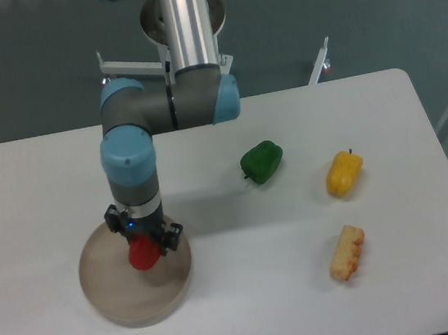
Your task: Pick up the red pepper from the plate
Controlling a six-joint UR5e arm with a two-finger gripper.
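The red pepper [144, 256] is small and glossy, and it hangs over the middle of the round beige plate [108, 294] at the table's front left. My gripper [144, 244] points straight down from above and is shut on the red pepper, its black fingers pressing the pepper's upper part. The pepper's top and stem are hidden by the gripper. Whether the pepper still touches the plate I cannot tell.
A green pepper [262, 162] lies right of the arm near the table's centre. A yellow pepper [344, 173] sits further right, with a yellow-orange corn-like piece [348, 253] in front of it. The table's right edge runs well to the right of them.
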